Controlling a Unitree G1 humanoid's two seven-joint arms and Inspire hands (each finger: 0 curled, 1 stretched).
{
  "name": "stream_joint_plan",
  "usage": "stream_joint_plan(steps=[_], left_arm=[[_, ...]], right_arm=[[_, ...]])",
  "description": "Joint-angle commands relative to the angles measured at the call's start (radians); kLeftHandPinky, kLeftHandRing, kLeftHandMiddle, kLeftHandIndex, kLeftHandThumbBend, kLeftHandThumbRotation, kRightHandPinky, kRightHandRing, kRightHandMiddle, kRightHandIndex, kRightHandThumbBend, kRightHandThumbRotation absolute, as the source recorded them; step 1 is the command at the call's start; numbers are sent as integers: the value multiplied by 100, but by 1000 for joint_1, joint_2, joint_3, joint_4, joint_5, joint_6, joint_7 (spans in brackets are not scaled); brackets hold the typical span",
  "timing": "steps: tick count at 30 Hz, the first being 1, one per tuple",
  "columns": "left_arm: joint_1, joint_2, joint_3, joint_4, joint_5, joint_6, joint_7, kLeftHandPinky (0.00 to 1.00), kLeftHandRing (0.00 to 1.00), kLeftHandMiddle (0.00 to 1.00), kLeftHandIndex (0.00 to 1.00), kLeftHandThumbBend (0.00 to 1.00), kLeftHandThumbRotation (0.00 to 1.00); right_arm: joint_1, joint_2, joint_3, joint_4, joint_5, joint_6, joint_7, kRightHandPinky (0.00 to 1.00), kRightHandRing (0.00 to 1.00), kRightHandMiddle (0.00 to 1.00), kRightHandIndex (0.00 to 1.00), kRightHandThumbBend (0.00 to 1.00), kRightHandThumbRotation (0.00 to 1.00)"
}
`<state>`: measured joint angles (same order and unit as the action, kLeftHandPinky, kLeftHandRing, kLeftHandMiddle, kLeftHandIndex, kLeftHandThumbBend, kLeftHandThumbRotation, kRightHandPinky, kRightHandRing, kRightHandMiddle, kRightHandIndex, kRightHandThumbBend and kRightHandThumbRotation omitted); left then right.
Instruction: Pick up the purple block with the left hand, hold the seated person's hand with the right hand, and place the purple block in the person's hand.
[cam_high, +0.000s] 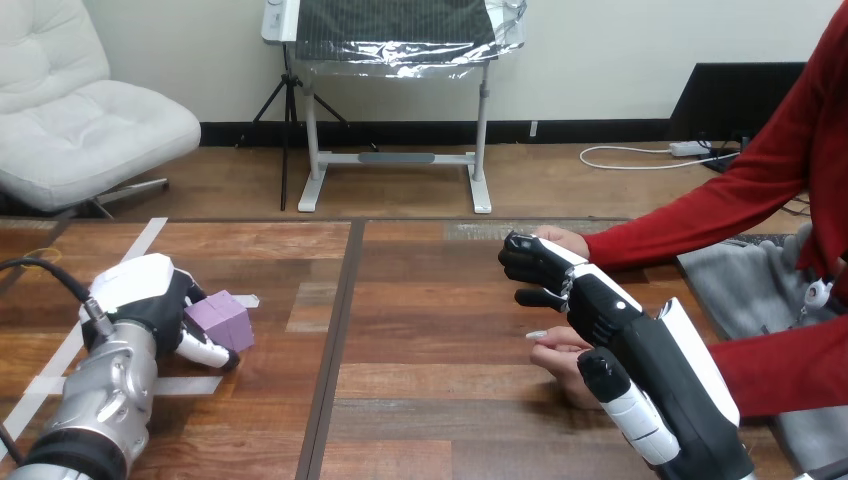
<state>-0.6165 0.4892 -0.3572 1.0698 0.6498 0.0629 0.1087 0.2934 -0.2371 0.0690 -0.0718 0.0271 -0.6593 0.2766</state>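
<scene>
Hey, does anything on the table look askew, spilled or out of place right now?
Nothing looks spilled or damaged. Only the purple block looks askew: it sits tilted at the view's left, with the left hand curling its fingers round it.

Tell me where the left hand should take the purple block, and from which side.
Across the near and far flat faces of the block, coming from its left: the left hand sits there, thumb in front, fingers behind, and those faces are parallel.
</scene>
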Motion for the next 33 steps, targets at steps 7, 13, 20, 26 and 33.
stream_joint_plan(steps=[7,13,20,26,33], left_arm=[[-87,-6,-22,-28,11,17,12,61,71,73,72,85,36],[-91,-9,-27,-32,7,25,-1,63,72,75,73,85,40],[-98,-13,-26,-33,-1,33,-28,64,74,76,75,85,46],[-101,-18,-20,-36,-9,39,-41,66,76,78,76,85,48],[-106,-25,-14,-36,-21,53,-47,67,77,78,77,84,47]], right_arm=[[-49,0,-13,-48,15,6,-3,80,86,86,86,82,100],[-49,1,-13,-49,20,10,-2,81,86,86,86,83,100],[-49,2,-13,-49,21,11,-3,81,86,86,87,83,100],[-49,2,-13,-51,18,12,-5,81,86,87,87,83,100],[-51,1,-13,-51,19,9,-3,81,86,87,87,83,100]])
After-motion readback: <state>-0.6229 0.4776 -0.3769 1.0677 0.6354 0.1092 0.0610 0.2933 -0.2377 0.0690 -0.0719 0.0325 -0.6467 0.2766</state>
